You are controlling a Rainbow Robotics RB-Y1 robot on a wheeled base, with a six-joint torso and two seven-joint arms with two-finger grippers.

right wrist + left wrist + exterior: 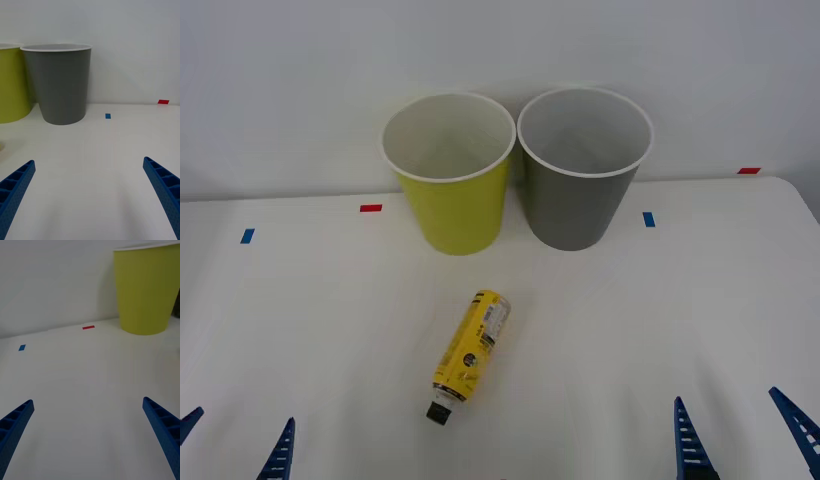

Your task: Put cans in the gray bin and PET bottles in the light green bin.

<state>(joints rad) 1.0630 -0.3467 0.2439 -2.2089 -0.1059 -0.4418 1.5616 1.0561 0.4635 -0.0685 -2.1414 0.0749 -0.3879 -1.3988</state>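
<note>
Front view: left end effector [238,442] waits wide open; yellow bottle [470,355] lies on the desk [300,320] before the light green bin [450,200]; right end effector [740,435], too, gapes. Best grip across the bottle's body.

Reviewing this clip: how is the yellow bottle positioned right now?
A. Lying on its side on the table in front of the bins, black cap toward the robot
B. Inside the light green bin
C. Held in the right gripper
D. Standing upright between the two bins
A. The yellow bottle lies on its side on the white table, in front of the light green bin and gray bin, its black cap nearest the robot.
</note>
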